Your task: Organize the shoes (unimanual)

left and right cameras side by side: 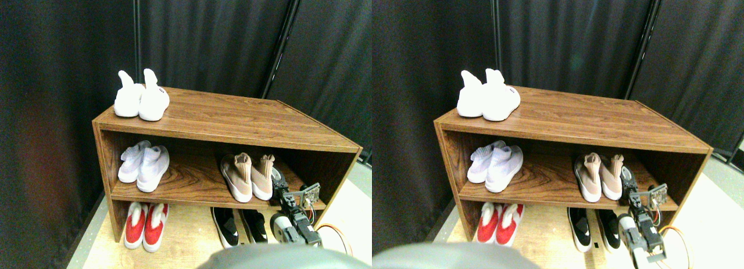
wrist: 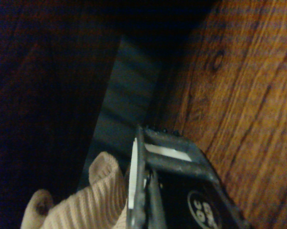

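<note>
The tan-beige shoes (left and right cameras side by side: pixel 247 176) stand as a pair on the middle shelf (left and right cameras side by side: pixel 195 179) of the wooden rack (left and right cameras side by side: pixel 232 115), toes toward the camera, the two touching side by side; the low black shoes (left and right cameras side by side: pixel 239 226) sit on the floor below them; both look light, and the tan ones are soft knit above a stiffer white sole, so I judge the ribbed collar will fold and give under a pinch while the sole keeps its shape; the collar rim or the heel just under it seems the surest place to take hold, since the smooth toe offers little to grip. The right gripper (left and right cameras side by side: pixel 280 183) reaches up from the lower right into the shelf opening, just beside the right-hand tan shoe (left and right cameras side by side: pixel 264 177), its arm angled upward and inward; in the wrist view the ribbed tan collar (wrist: pixel 93 202) lies close against the dark frame of the fingers (wrist: pixel 169 167); whether they are clenched or released, or already touching knit, I cannot tell.
</note>
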Motion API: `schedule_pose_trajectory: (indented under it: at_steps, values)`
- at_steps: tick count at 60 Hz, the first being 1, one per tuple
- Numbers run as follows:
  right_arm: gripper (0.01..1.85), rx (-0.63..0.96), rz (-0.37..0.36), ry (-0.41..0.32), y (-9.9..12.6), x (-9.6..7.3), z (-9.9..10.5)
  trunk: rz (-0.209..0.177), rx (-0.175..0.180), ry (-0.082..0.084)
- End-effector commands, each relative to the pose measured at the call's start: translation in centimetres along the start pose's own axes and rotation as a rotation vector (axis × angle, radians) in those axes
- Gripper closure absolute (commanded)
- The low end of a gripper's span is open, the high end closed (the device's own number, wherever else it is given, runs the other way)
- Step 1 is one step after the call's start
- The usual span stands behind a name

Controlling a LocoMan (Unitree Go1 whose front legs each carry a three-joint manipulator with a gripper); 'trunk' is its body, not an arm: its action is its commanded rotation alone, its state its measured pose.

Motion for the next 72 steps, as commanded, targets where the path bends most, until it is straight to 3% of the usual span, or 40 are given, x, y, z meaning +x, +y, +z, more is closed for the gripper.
schedule_pose_trajectory:
  at_steps: [1, 20, 40, 72]
  values:
    - [1.8, 0.021, 0.014, 0.017, 0.2, -0.1, -0.2, 0.01, -0.019, 0.022]
    - [1.8, 0.025, 0.037, 0.012, 0.4, -0.6, -0.3, 0.009, -0.019, 0.023]
    - [1.8, 0.06, 0.015, 0.006, 0.3, -1.3, -1.1, -0.001, -0.022, 0.031]
    - [1.8, 0.007, 0.037, -0.015, 0.6, -0.5, -0.2, -0.011, -0.013, 0.032]
